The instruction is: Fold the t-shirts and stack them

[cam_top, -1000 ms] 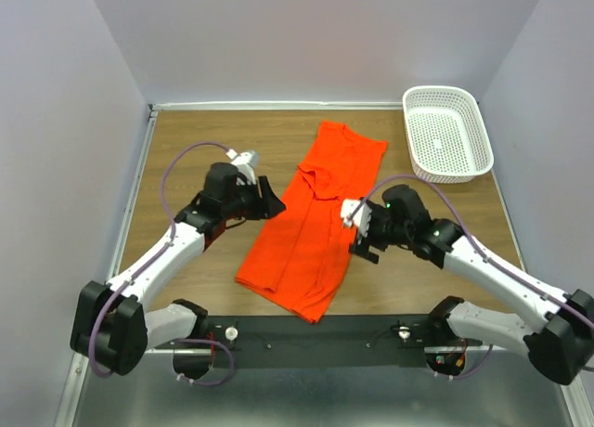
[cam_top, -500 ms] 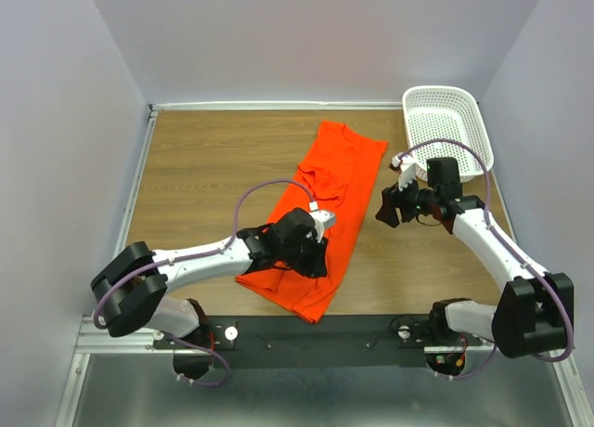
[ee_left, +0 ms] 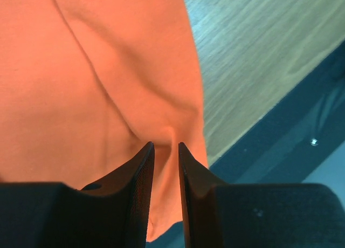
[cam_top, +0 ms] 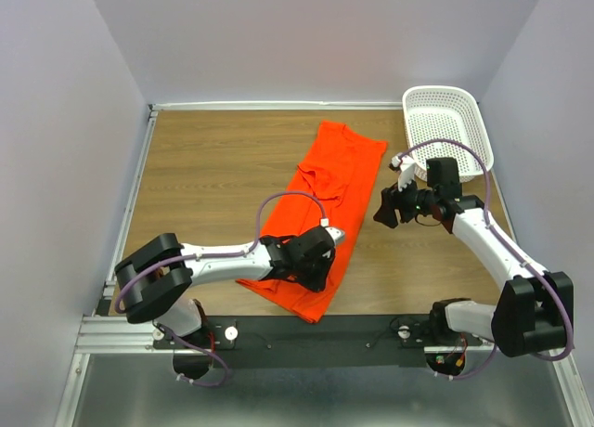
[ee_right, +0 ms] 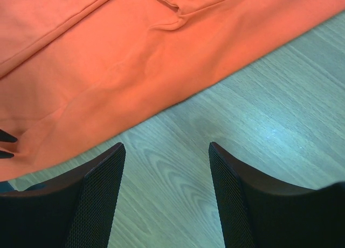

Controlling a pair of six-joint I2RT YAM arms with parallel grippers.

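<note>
The orange t-shirt (cam_top: 327,181) lies folded lengthwise, running diagonally from the far middle of the table to its near edge. My left gripper (cam_top: 316,271) is down on the near right part of the shirt, close to the hem. In the left wrist view its jaws (ee_left: 166,145) stand narrow, with a raised ridge of the orange cloth (ee_left: 81,70) pinched between them. My right gripper (cam_top: 382,212) hovers open over bare wood just right of the shirt's long edge. In the right wrist view nothing lies between its fingers (ee_right: 166,148), and the shirt (ee_right: 135,43) fills the upper left.
A white perforated basket (cam_top: 445,135) stands at the far right corner, just behind the right arm. The black mounting rail (cam_top: 325,339) runs along the near edge, right below the shirt's hem. Walls close the table on three sides.
The left arm has swung from the shirt's left side across onto its near right part, and its jaws have narrowed on cloth. The right arm has drawn back from the shirt's edge toward the basket.
</note>
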